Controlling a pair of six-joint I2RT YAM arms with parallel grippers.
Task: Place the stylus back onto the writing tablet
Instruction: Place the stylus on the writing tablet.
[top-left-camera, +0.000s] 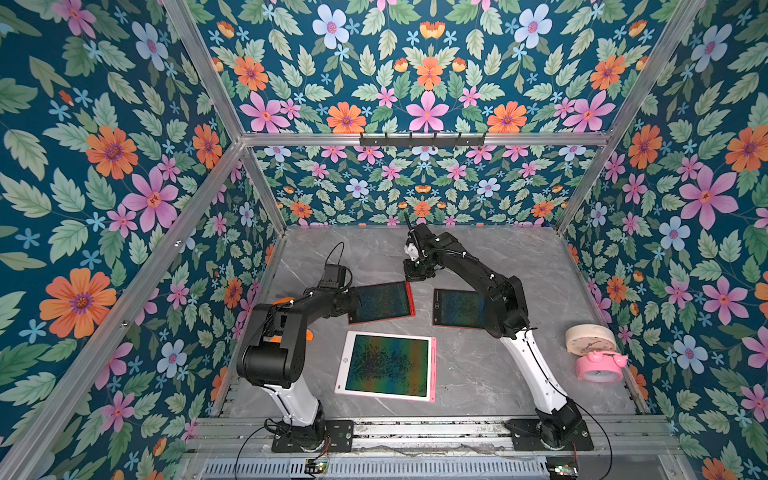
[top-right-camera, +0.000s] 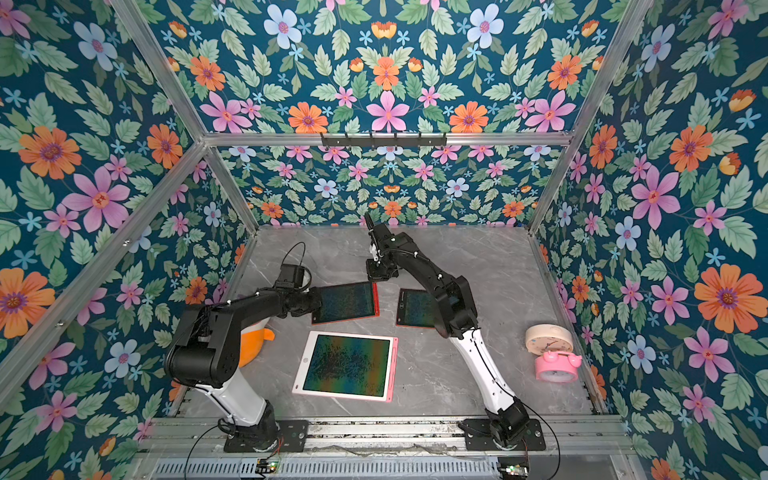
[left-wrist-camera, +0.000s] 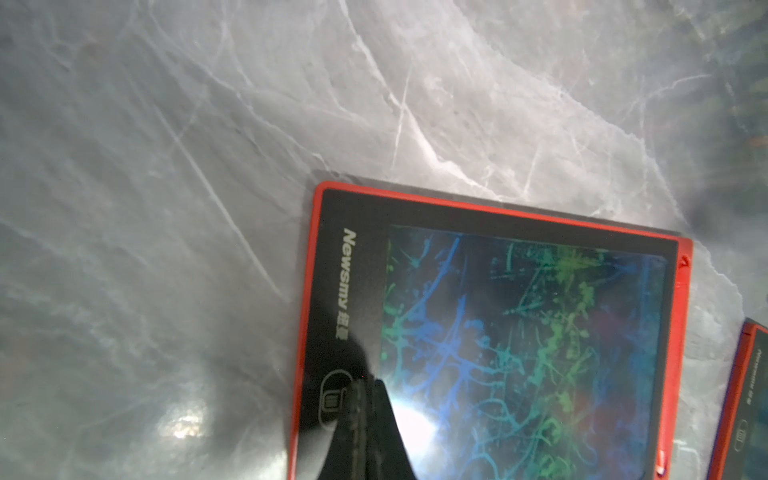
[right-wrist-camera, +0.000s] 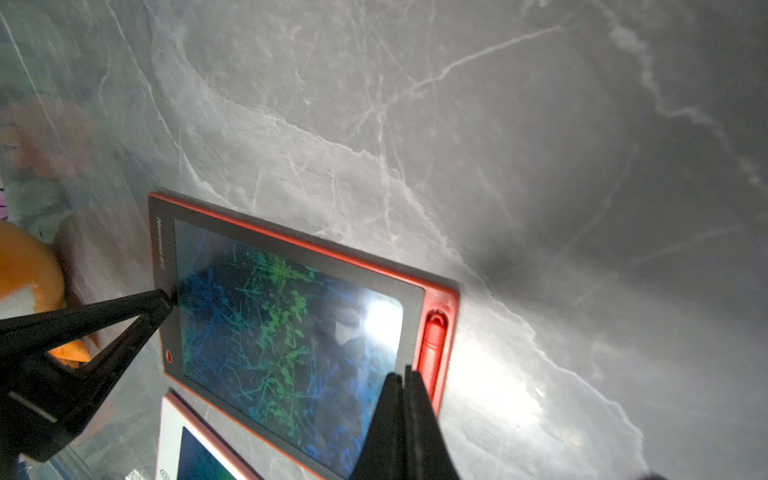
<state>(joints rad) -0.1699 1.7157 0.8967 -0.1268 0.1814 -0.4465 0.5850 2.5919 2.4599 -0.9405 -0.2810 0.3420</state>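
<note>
Stylus (right-wrist-camera: 432, 345) lies in the slot along the right edge of the red tablet (right-wrist-camera: 270, 332), mid-surface (right-wrist-camera: 540, 166). Judged seated, or nearly so.

Right pincer (right-wrist-camera: 405, 370) is clenched and grasps nothing. Its tips sit just beside the stylus, probably to press it home.

Left pincer (left-wrist-camera: 365, 386) is also clenched and empty, over the tablet's left bezel by the button. It is likely pinning the tablet against sliding, but contact is uncertain.

Pink tablet (top-left-camera: 388, 365) lies nearer, clear of both pincers.
</note>
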